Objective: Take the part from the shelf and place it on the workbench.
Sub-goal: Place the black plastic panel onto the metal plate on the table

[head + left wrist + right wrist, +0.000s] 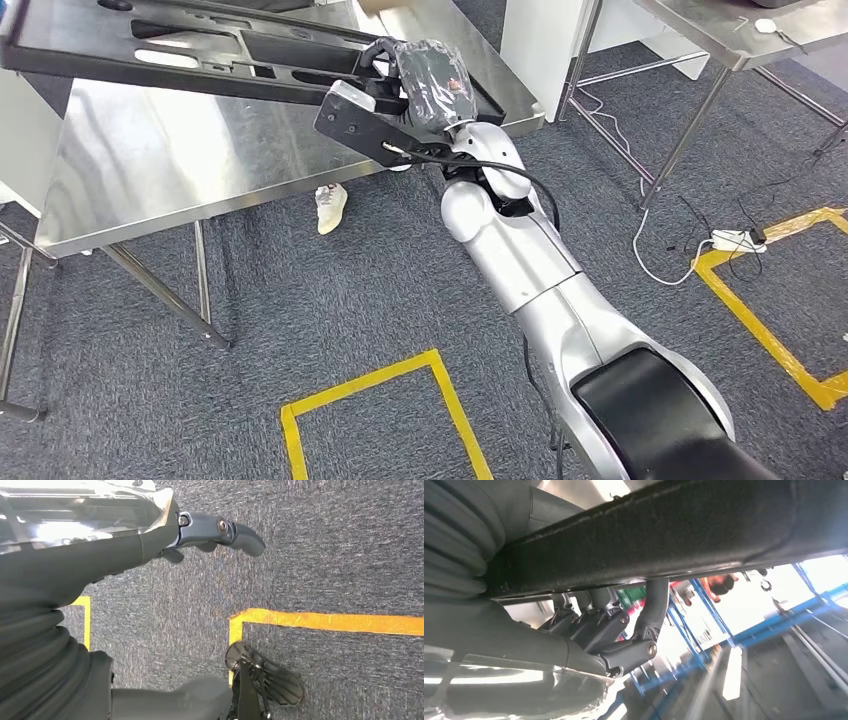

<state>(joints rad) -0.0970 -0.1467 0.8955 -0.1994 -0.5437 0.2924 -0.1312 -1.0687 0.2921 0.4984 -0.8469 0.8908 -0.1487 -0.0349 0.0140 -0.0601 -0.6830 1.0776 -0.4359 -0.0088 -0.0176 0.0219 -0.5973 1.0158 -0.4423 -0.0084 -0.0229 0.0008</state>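
Black moulded part (200,55), long and flat with cut-outs, sits at 11 o'clock in the head view, stretched over the steel workbench (180,170). Cannot tell whether it touches the benchtop or hangs just above it. Right hand (425,85), wrapped in a dark cover, grips the part's near end at 12 o'clock; silver right arm runs up to it from 5 o'clock. Right wrist view: fingers (599,625) curl up under the part's dark edge (674,535), clamped on it.

Left hand (220,530) in the left wrist view hangs over grey carpet (325,555); its fingers are spread loosely and hold nothing. Yellow floor tape (325,621) crosses the carpet beneath it.

Head view, other items: a person's white shoe (330,207) under the bench edge near centre, a second metal table (720,40) at 1 o'clock, a white power strip (735,239) with cables at 3 o'clock, a yellow tape outline (380,390) at 6 o'clock.
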